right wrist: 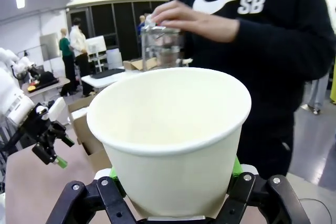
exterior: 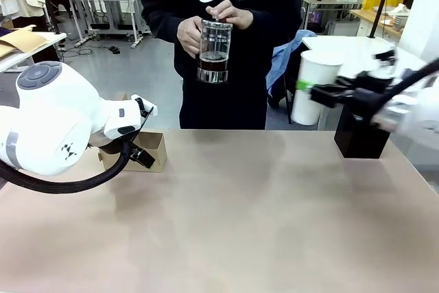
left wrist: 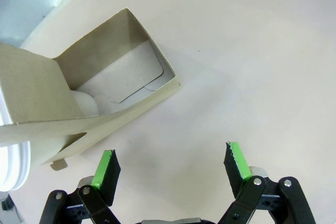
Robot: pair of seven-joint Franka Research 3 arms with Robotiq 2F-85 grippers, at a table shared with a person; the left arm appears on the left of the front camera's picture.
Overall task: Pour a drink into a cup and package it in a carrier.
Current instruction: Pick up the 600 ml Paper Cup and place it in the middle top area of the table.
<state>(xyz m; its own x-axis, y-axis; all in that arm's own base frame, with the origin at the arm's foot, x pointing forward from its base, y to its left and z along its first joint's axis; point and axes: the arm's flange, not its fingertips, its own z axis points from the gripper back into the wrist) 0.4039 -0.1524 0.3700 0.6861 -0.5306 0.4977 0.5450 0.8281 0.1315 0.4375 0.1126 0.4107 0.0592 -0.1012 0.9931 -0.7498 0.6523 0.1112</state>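
At the table's far right, the right gripper (exterior: pixel 310 87) clamps the lidless cup (exterior: pixel 317 94) aloft. The person holds the drink (exterior: pixel 213 65) in a glass pitcher (exterior: pixel 215 36). The left gripper (left wrist: pixel 170 163) hangs spread, empty, near the carrier (left wrist: pixel 121 61). Risk: the squeezed paper wall buckles under pouring and spills.
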